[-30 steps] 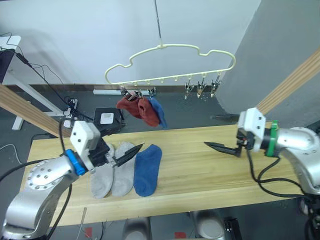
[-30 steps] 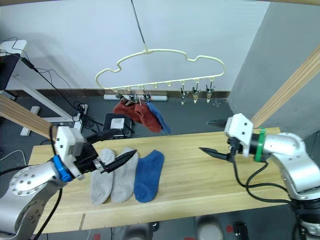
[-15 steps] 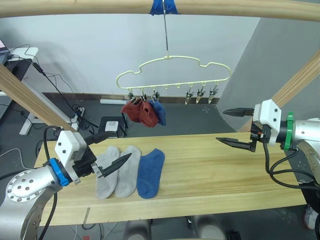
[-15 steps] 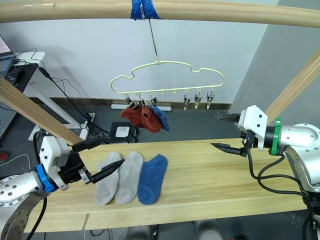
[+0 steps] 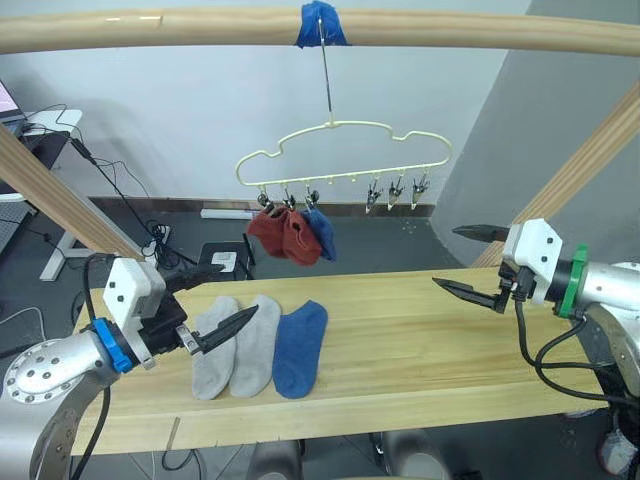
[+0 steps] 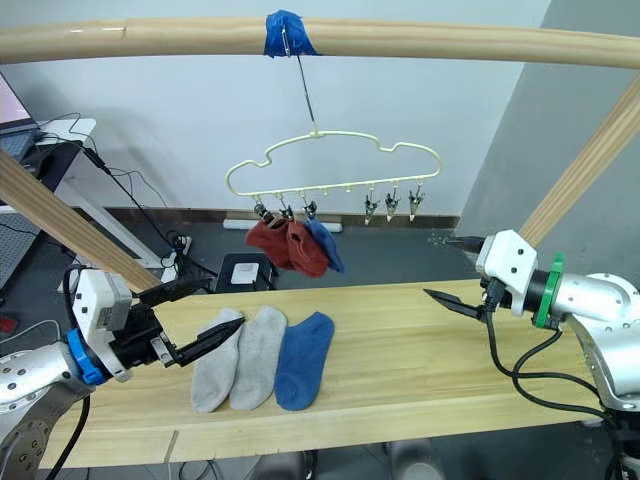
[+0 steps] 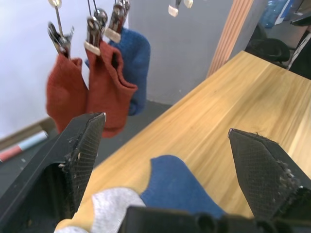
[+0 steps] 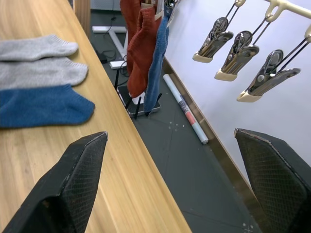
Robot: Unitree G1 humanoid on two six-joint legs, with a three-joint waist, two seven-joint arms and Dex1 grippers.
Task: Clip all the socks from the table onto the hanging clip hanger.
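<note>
Overhead, the clip hanger (image 5: pixel 340 152) hangs by its hook from a wooden pole (image 5: pixel 450 32), where blue tape (image 5: pixel 320 22) marks the spot. It holds three socks at the end of its clip row nearer my left arm: two rust-red socks (image 5: pixel 281 232) and, next along toward the middle, one blue sock (image 5: pixel 321 232), each in its own clip. The three clips at the other end (image 8: pixel 245 47) carry nothing.

Below the hanger, on the wood table (image 5: pixel 420 340), three socks lie flat side by side, touching: two light grey socks (image 5: pixel 232 344) and a second blue sock (image 5: pixel 300 347), the blue one farthest from my left arm.

My left gripper (image 5: pixel 208 303) hovers just beside the grey pair, fingers spread apart, holding nothing. My right gripper (image 5: pixel 468 262) sits near the table's far edge, well apart from the lying socks, fingers likewise spread and empty.

Left wrist view: the metal clips biting the red sock cuffs (image 7: pixel 92 36). Right wrist view: a tube-like object on the floor (image 8: pixel 185 108) beyond the table. Head views: cables and a black box (image 5: pixel 220 262) on the floor beneath the hanger.
</note>
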